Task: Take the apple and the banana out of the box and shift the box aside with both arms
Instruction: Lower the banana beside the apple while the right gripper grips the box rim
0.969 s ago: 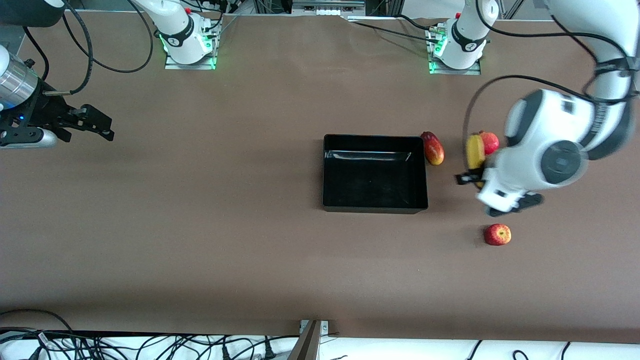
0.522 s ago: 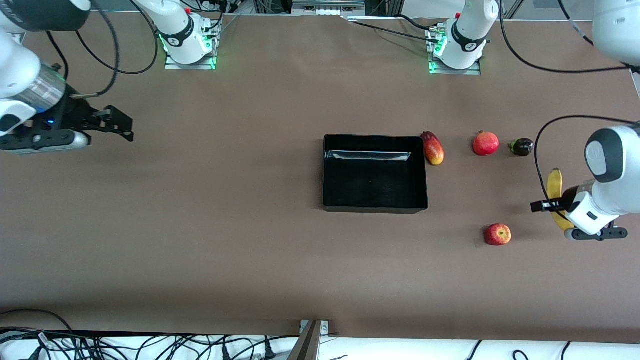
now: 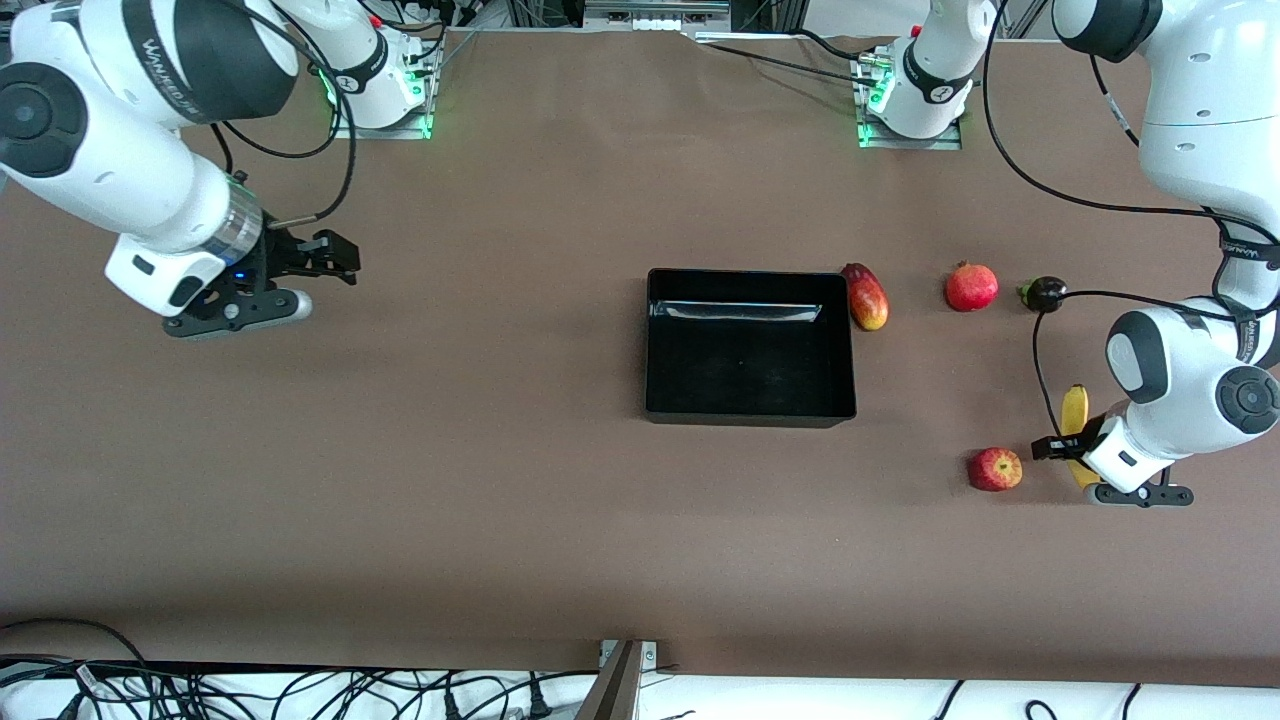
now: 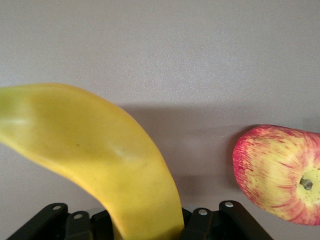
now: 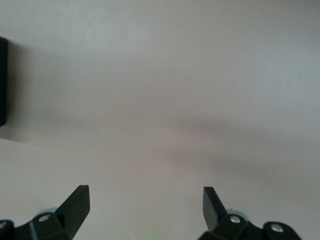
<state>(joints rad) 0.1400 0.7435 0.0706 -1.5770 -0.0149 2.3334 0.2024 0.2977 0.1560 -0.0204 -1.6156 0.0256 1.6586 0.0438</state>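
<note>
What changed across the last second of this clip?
The left gripper carried the banana from beside the pomegranate out toward the table end, then back beside the apple. The right gripper, open, swung toward the box. The fruits on the table and the box stayed put.

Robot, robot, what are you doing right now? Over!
Left gripper shut on banana, beside apple. Right gripper open over bare table. Box empty, way clear.

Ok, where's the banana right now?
The banana is clamped in the left gripper, low over the table at the left arm's end, just beside the apple. In the left wrist view it fills the foreground between the jaws.
</note>
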